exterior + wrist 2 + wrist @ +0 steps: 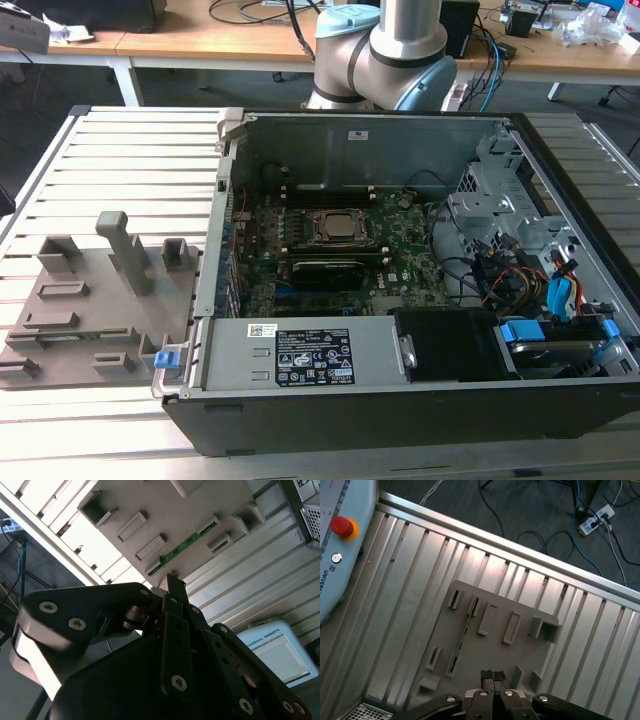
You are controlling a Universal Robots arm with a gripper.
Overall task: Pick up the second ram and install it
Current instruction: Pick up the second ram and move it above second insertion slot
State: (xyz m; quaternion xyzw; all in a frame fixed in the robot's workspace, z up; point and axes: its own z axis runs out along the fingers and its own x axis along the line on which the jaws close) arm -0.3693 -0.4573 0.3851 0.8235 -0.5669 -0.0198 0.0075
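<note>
The second ram is a thin green stick lying on edge in a long slot of the grey fixture plate. In the first wrist view the ram is a narrow line across the same plate. My gripper hangs above the plate's near edge, shut, with its black pads together and nothing between them. In the second wrist view its fingertips sit a short way from the ram. The open computer case shows the green motherboard and the CPU socket.
The grey fixture plate lies on the ribbed aluminium table at the exterior view's left, beside the case. A teach pendant with a red button rests near the plate. Cables and a drive bay fill the case's right.
</note>
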